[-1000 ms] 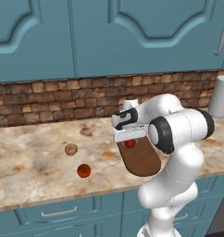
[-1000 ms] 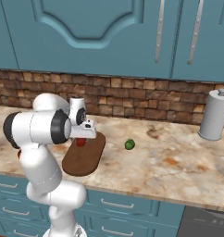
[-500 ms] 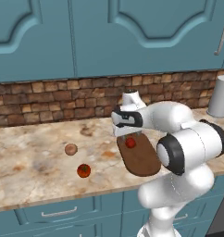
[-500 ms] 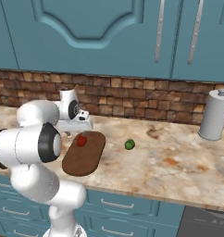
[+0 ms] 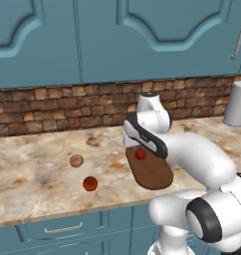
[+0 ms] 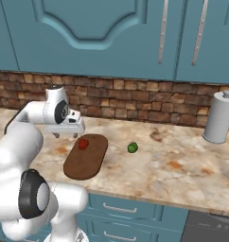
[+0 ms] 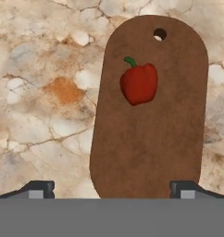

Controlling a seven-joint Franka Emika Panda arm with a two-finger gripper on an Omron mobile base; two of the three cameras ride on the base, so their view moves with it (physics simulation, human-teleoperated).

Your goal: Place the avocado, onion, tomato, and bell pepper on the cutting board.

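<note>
One item of four sits on the cutting board [image 7: 151,129]: the red bell pepper [image 7: 139,83], near its holed end. Above the board hangs the gripper [image 7: 111,187], spread wide and empty. Avocado [image 6: 132,148], onion [image 5: 76,160] and tomato [image 5: 90,184] wait beside the board on the counter [image 5: 33,179].

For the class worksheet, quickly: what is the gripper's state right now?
Gripper: open, holding nothing, above the cutting board; the bell pepper lies there.
</note>
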